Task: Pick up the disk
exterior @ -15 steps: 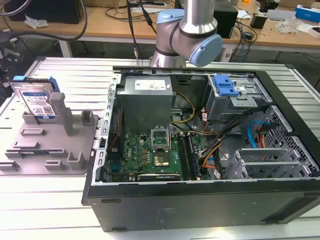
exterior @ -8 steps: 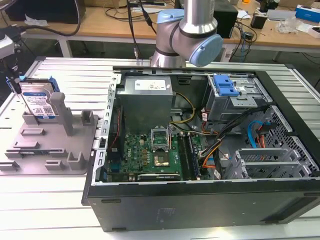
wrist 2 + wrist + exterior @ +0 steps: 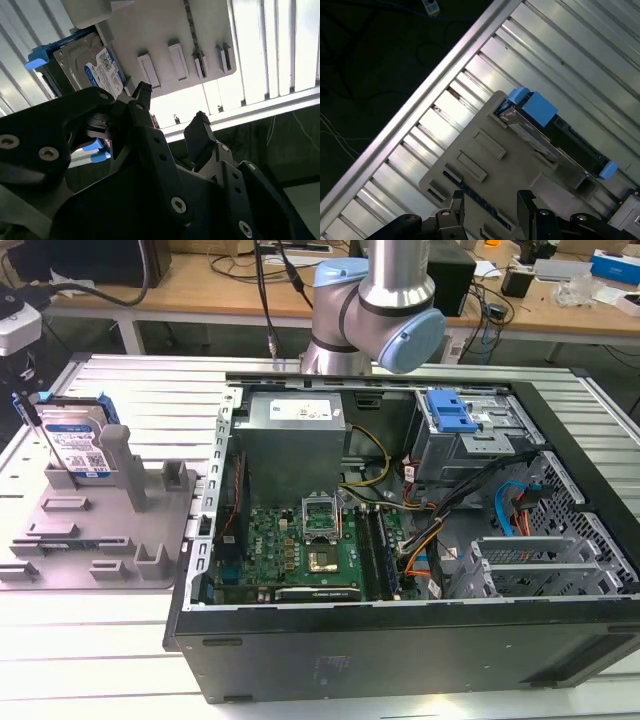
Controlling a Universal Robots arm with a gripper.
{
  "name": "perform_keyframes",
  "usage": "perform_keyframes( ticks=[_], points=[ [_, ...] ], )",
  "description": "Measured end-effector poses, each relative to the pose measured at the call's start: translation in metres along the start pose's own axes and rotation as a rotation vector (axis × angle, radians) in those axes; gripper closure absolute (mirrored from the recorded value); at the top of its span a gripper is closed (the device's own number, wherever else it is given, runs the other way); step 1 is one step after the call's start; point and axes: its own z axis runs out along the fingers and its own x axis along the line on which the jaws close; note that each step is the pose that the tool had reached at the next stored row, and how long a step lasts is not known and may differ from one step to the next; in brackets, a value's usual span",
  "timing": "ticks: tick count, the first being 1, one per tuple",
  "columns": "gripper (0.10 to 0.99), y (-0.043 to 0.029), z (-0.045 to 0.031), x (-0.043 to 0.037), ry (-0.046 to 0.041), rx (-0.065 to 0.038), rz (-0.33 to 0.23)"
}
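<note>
The disk stands upright in the grey fixture at the exterior view's left, a post just beside it; the open computer case sits right of the fixture, slatted table on its far side. In the second wrist view the gripper hangs spread wide, holding nothing

At the upper centre of the exterior view, the arm is cut off by the frame edge. At the upper left, the lower part of the disk is hidden behind the fixture. In the second wrist view, part of the disk is covered by the gripper, whose body is cut off by the edge.
</note>
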Motion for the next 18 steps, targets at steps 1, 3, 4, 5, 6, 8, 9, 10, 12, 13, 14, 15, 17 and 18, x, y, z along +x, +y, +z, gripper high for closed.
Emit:
perform_keyframes(
  ticks=[1, 3, 4, 5, 6, 8, 9, 10, 12, 13, 14, 15, 17, 18],
  points=[
    [0.545, 0.0000, 0.0000, 0.0000, 0.0021, 0.001, -0.041],
    [0.545, 0.0000, 0.0000, 0.0000, 0.0050, 0.002, -0.104],
    [0.545, 0.0000, 0.0000, 0.0000, 0.0059, 0.003, -0.122],
    [0.545, 0.0000, 0.0000, 0.0000, 0.0068, 0.003, -0.144],
    [0.545, 0.0000, 0.0001, 0.0000, 0.0083, 0.003, -0.180],
    [0.545, 0.0000, 0.0002, 0.0000, 0.0100, 0.004, -0.226],
    [0.545, 0.0000, 0.0003, 0.0000, 0.0112, 0.005, -0.250],
    [0.545, 0.0000, 0.0003, 0.0000, 0.0121, 0.005, -0.265],
    [0.545, 0.0000, 0.0003, 0.0000, 0.0144, 0.006, -0.303],
    [0.545, 0.0000, 0.0003, 0.0000, 0.0154, 0.007, -0.321],
    [0.545, 0.0000, 0.0004, 0.0000, 0.0169, 0.007, -0.359],
    [0.545, 0.0000, 0.0005, 0.0000, 0.0181, 0.008, -0.391],
    [0.545, 0.0000, 0.0006, 0.0000, 0.0196, 0.008, -0.434],
    [0.545, 0.0000, 0.0006, 0.0000, 0.0207, 0.009, -0.468]
  ],
)
